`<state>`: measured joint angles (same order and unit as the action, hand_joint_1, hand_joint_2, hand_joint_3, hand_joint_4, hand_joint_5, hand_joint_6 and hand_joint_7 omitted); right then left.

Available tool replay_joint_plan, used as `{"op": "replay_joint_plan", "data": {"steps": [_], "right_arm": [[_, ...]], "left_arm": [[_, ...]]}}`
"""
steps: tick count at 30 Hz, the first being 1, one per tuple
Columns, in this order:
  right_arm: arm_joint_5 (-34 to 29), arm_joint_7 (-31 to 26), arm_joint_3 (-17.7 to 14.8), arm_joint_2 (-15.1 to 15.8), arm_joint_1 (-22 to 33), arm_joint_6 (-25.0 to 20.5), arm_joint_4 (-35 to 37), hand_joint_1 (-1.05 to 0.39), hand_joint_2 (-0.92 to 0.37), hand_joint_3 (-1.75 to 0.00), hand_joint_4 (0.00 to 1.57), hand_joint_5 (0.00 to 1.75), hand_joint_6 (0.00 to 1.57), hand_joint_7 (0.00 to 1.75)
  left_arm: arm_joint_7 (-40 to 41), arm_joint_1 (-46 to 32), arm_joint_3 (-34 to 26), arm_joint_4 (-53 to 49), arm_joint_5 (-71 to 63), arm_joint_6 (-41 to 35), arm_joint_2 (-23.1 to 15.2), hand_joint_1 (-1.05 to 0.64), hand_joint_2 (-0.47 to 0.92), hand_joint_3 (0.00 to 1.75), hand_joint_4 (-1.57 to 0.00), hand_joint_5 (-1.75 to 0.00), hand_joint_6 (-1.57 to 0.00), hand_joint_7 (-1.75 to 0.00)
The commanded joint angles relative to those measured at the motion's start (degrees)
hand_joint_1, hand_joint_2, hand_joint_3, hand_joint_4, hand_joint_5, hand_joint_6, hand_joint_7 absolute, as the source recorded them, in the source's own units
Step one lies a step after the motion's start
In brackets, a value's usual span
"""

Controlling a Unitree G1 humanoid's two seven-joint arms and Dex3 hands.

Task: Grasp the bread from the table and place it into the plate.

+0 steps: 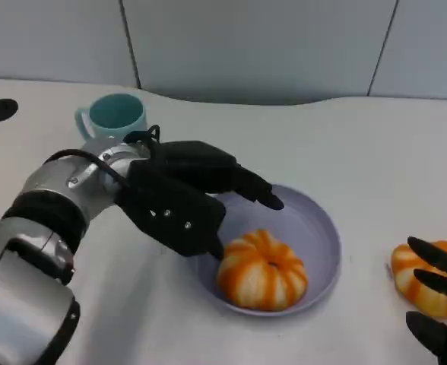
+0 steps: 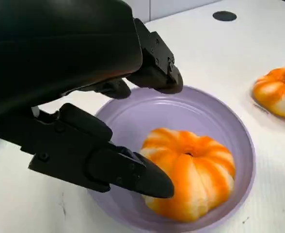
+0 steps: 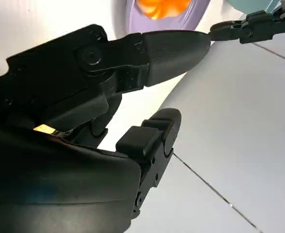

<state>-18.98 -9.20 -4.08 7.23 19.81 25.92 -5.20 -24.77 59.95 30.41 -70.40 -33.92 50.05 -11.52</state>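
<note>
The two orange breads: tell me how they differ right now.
The bread in the plate lies inside the purple plate; the bread on the table lies on the bare white table, to the plate's right. The bread in the plate sits beside the left hand, whose fingers are open above the plate. The bread on the table lies partly behind the right hand's fingers. Both are round, ridged, and striped orange and pale.

Second bread [image 1: 429, 277] partly hidden behind right robot hand [image 1: 440, 300], itself cut off.
</note>
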Motion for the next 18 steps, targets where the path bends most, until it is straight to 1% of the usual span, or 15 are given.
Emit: {"op": "replay_joint_plan", "data": {"steps": [1,3,6,10,11,13,15,18], "right_arm": [[0.4,-0.5,-0.5,0.4,0.1,0.5,0.1,-0.34,-0.92,-0.31,0.87,0.01,0.69,0.0],[0.3,-0.5,-0.5,0.4,0.2,0.4,0.0,-0.34,-0.92,-0.31,0.87,0.01,0.69,0.0],[0.4,-0.3,-0.5,0.4,0.3,0.1,-0.3,-0.34,-0.92,-0.32,0.87,0.01,0.69,0.0],[0.8,-0.3,-0.5,0.5,0.2,0.5,0.1,-0.34,-0.92,-0.32,0.88,0.01,0.69,0.0],[0.7,-0.3,-0.5,0.5,0.1,0.3,0.0,-0.34,-0.92,-0.32,0.88,0.01,0.69,0.0],[0.6,-0.3,-0.6,0.6,0.1,0.3,-0.1,-0.34,-0.92,-0.32,0.87,0.01,0.69,0.0],[0.9,-0.2,-0.6,0.6,0.1,0.5,0.1,-0.34,-0.92,-0.32,0.87,0.01,0.69,0.0],[1.1,-0.2,-0.7,0.8,0.0,0.5,0.3,-0.34,-0.92,-0.32,0.88,0.01,0.69,0.0]], "left_arm": [[-1.1,1.2,-0.4,0.5,0.7,0.0,-1.0,-0.85,0.92,0.12,-0.14,-0.18,-0.32,0.0],[-0.9,1.3,-0.3,0.7,0.6,0.2,-1.3,-0.84,0.92,0.13,-0.14,-0.17,-0.32,0.0],[-1.1,1.3,-1.4,1.6,1.8,1.2,-2.7,-0.85,0.92,0.16,-0.14,-0.16,-0.31,0.0],[-5.5,-1.3,-7.0,2.4,9.5,4.0,-5.0,-0.79,0.92,0.15,-0.18,-0.17,-0.33,-0.01],[-7.4,-2.2,-8.6,2.5,12.1,4.2,-5.4,-0.78,0.92,0.15,-0.19,-0.18,-0.33,-0.01],[-14.2,-5.2,-13.6,2.7,20.4,4.0,-6.2,-0.75,0.92,0.16,-0.21,-0.18,-0.33,-0.01],[-21.0,-8.5,-18.7,4.1,28.9,1.7,-6.6,-0.73,0.92,0.17,-0.22,-0.18,-0.34,-0.01],[-26.8,-12.6,-22.9,7.6,35.3,-3.7,-8.0,-0.74,0.92,0.19,-0.23,-0.19,-0.32,-0.01]]}}
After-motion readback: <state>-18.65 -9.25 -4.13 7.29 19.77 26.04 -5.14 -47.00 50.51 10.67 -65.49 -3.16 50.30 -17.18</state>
